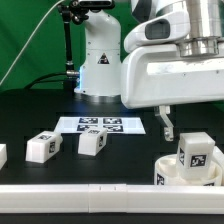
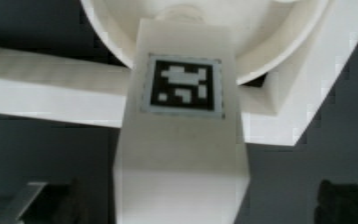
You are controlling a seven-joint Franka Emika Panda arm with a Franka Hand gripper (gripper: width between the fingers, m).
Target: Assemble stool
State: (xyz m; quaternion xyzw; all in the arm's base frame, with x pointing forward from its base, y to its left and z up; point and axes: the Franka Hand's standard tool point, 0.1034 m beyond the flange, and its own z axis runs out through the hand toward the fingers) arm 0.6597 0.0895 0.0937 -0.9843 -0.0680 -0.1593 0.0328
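Pincer [image 2: 179, 205] jaws apart | leg [image 2: 185, 85] between them, untouched | upright in seat [image 1: 168, 173]

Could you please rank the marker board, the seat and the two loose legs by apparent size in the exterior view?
1. the marker board, widest in the picture
2. the seat, though it is nearer and partly cropped, so these two are unsure
3. the two loose legs, which look alike
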